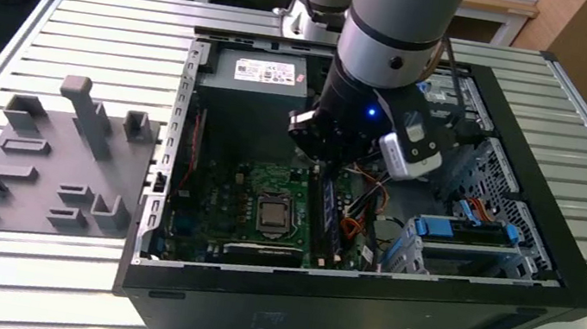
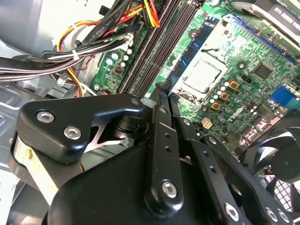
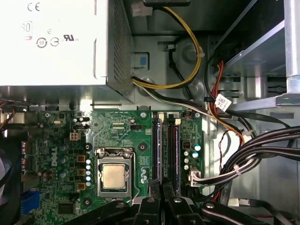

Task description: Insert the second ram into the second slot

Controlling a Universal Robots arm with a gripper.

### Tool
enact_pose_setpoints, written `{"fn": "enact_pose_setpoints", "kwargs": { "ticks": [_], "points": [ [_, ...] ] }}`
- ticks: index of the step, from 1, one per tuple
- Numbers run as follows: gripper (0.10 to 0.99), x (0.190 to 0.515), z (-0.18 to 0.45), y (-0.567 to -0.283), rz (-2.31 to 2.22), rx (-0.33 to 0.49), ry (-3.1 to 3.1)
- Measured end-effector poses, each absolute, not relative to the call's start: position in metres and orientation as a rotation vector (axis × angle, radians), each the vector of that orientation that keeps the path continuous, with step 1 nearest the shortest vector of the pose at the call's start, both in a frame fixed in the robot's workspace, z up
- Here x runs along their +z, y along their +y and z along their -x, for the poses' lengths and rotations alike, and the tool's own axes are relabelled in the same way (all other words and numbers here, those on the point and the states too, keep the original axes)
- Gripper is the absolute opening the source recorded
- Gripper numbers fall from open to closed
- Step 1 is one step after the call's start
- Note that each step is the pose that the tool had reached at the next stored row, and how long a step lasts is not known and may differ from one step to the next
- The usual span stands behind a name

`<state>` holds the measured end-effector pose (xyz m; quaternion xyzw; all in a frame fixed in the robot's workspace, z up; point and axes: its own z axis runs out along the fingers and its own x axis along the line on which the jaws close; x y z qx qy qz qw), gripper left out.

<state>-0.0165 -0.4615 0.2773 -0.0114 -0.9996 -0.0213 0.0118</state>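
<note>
A robot arm [image 1: 387, 47] reached down into an open black computer case [image 1: 559, 257] lying on a slatted metal table [image 1: 82, 19], its gripper [image 1: 324, 156] poised above the green motherboard [image 1: 253, 202]. A grey fixture tray [image 1: 49, 163] sat on the exterior view's left, beside the case.

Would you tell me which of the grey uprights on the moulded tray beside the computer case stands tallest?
The slim post near the tray's back edge, flanked by two shorter blocks; it rises well above all the others.
</note>
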Motion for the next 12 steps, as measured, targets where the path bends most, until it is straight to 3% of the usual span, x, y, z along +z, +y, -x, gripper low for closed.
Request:
{"fn": "enact_pose_setpoints", "kwargs": {
  "ticks": [12],
  "points": [
    [0.137, 0.2743, 0.0165, -0.4648, 0.035, -0.066, -3.115]
  ]
}}
